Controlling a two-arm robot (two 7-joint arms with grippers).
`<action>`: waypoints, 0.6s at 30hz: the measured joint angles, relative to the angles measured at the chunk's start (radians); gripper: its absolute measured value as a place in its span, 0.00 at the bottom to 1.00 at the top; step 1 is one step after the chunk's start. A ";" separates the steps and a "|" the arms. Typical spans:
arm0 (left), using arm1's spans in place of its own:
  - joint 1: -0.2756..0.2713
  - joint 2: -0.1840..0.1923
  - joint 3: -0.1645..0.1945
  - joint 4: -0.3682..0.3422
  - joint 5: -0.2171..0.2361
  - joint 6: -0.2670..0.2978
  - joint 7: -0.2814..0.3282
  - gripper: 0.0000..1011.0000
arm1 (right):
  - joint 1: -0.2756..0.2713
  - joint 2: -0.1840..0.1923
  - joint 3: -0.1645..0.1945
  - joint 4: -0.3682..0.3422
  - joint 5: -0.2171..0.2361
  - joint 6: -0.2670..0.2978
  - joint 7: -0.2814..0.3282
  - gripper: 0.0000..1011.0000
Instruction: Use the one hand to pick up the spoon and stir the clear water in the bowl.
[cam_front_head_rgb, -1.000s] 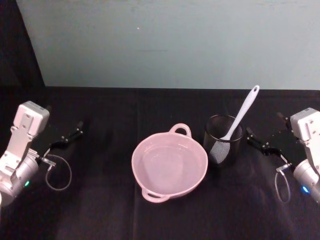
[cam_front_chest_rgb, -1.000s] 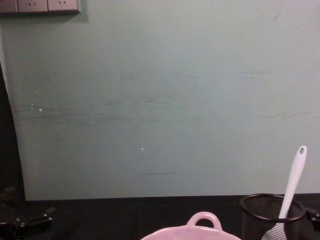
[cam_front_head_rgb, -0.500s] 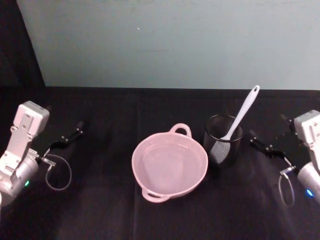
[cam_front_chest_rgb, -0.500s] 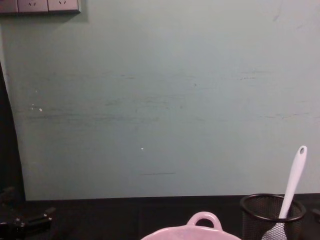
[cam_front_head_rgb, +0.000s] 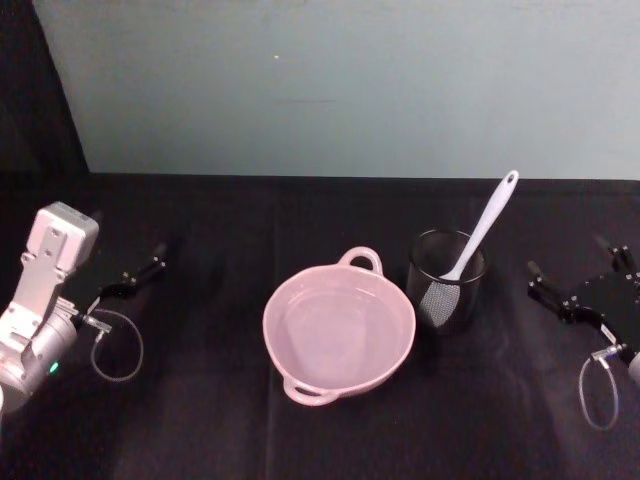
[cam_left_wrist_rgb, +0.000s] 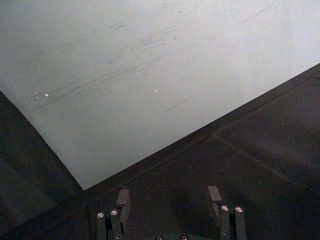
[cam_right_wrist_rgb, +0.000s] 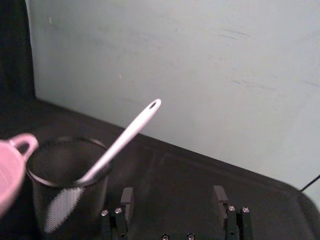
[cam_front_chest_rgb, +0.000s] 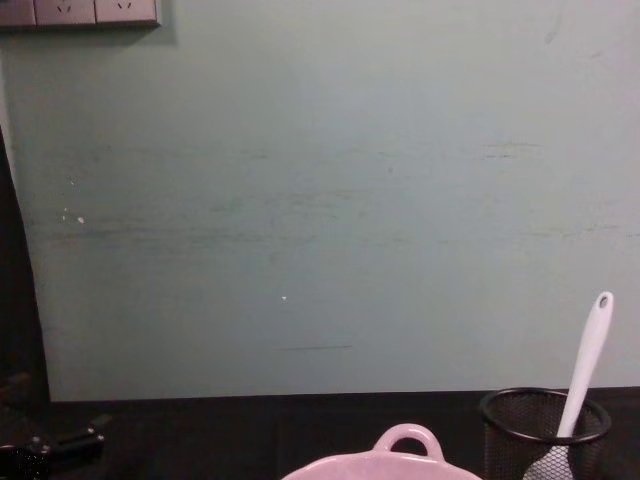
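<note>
2 grippers: they are sitting at opposite side edges of the black desk (cam_front_head_rgb: 200, 420), well apart from each other.
Right gripper (cam_right_wrist_rgb: 173, 192): it is sitting at the desk's right edge, near the mesh cup (cam_front_head_rgb: 447, 290), with its jaws standing wide apart and gripping nothing.
Left gripper (cam_left_wrist_rgb: 169, 192): it is idling by the left edge, jaws likewise spread and empty.
Spoon (cam_front_head_rgb: 482, 228): it is standing head-down in the mesh cup, its handle leaning up toward the back right corner.
Bowl (cam_front_head_rgb: 290, 310): it is resting at the desk's middle, just beside the cup on its left, holding clear water.
</note>
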 joint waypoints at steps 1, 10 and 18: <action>0.000 0.000 0.000 0.000 0.000 0.000 0.000 0.99 | 0.000 0.000 0.000 0.000 0.000 0.000 0.000 0.99; 0.000 0.000 0.000 0.000 0.000 0.000 0.000 0.99 | -0.004 -0.054 0.078 -0.006 0.260 0.012 0.191 0.99; 0.000 0.000 0.000 0.000 0.000 0.000 0.000 0.99 | 0.101 -0.127 0.096 0.107 0.451 0.114 0.380 0.99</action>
